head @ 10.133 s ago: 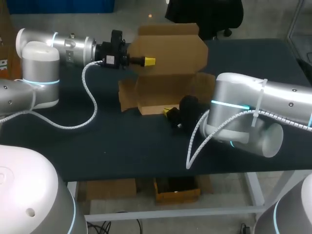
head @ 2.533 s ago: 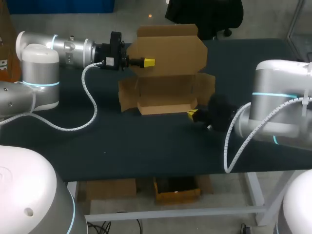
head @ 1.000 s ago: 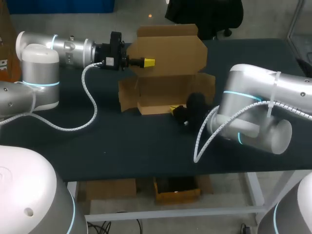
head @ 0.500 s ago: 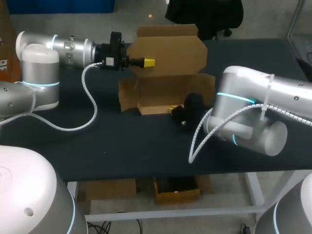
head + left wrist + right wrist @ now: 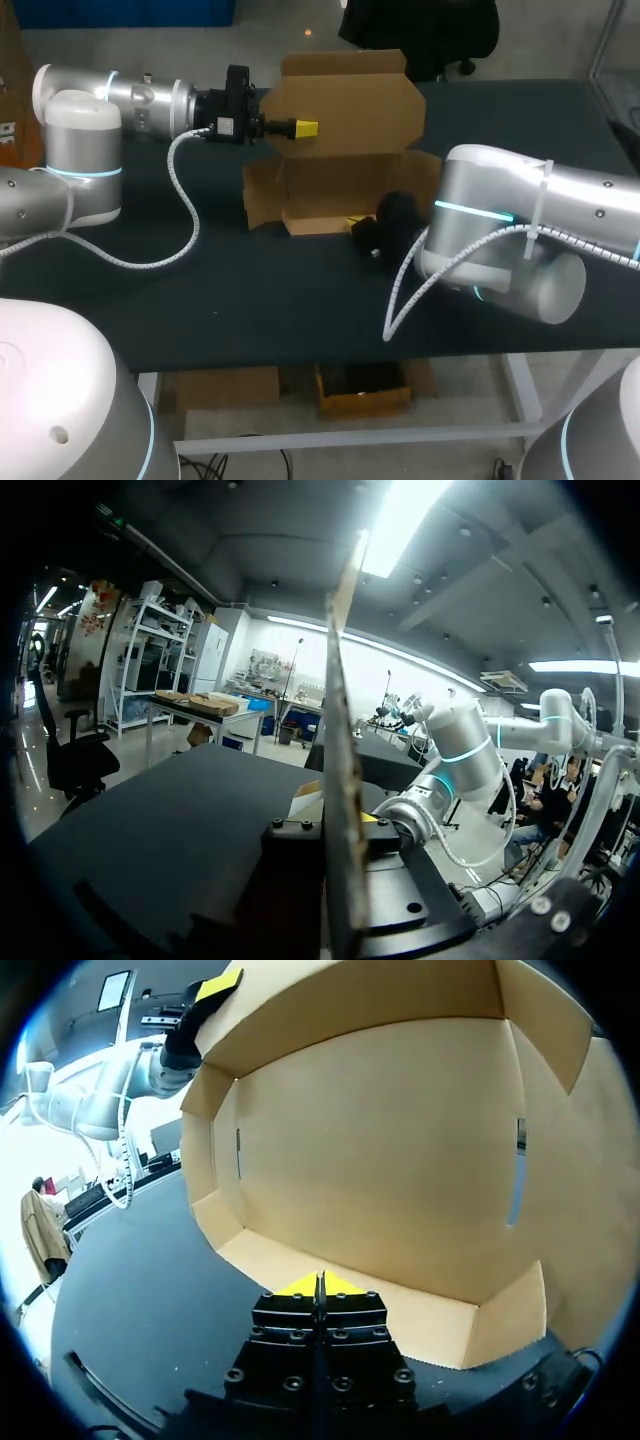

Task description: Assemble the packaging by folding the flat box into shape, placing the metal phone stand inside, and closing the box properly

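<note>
pinching box [image 5: 336, 730] w/ left claw [image 5: 305, 127], r-wrist view only: right claw [image 5: 320, 1283] tips together

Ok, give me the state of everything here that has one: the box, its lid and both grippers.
box: open, partly folded, walls up, nothing seen inside.
lid: standing upright, not closed.
left gripper: shut on the lid near its side edge.
right gripper: shut, holding nothing, tips at the box's low front wall.
</note>
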Tool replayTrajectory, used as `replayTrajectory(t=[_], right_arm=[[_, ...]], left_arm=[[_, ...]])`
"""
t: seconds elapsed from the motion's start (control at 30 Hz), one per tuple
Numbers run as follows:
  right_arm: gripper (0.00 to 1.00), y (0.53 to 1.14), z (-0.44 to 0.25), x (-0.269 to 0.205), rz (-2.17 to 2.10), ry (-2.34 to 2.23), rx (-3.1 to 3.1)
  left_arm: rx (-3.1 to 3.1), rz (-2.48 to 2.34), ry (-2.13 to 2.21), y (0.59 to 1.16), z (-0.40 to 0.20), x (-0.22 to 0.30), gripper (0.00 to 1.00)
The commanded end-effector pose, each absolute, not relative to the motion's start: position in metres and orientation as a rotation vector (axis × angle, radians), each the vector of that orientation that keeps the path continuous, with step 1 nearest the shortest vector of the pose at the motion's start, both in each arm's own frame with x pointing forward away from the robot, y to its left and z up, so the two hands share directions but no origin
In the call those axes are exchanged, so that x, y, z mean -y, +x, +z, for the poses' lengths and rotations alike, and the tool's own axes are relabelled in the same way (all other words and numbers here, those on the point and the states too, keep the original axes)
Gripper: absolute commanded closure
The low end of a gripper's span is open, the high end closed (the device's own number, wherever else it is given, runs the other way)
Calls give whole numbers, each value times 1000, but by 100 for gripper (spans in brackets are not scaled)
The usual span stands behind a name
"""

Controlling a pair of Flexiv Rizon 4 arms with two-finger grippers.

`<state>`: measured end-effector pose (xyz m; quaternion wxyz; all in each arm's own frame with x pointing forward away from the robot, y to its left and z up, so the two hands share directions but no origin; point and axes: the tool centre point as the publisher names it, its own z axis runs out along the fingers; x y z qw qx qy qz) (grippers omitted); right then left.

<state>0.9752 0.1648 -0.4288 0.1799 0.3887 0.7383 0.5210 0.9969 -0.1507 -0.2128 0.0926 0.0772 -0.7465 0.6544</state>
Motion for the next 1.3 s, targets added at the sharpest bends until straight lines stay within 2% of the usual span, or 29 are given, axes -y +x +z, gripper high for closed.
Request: replayTrajectory(t=[0.03, 0.07, 0.13, 0.57, 0.6, 0.63, 0.67, 0.7, 0.73, 1.3], right_arm=[[55, 974, -440, -168, 1468, 1105, -2063], [29, 974, -440, -168, 1470, 1105, -2062], [0, 974, -439, -168, 1472, 1106, -2062], [0, 972, -438, -167, 1498, 1103, -2056], [8, 971, -437, -167, 1505, 1100, -2055], [52, 970, -437, -168, 1517, 1097, -2050], [83, 969, -436, -168, 1521, 1095, -2048], [95, 969, -435, -168, 1528, 1092, -2045], [100, 968, -434, -168, 1536, 1090, -2043], [100, 966, -427, -167, 1607, 1074, -2017]], left_arm=[[2212, 1941, 224, 996, -215, 151, 100], [2212, 1941, 224, 996, -215, 151, 100], [2212, 1940, 224, 995, -215, 150, 100], [2219, 1935, 227, 989, -215, 150, 100], [2219, 1935, 227, 989, -215, 150, 100], [2220, 1935, 227, 989, -215, 150, 100], [2221, 1936, 226, 989, -214, 150, 100], [2221, 1936, 225, 989, -214, 150, 100], [2221, 1936, 225, 989, -214, 150, 100], [2234, 1928, 212, 986, -211, 154, 100]])
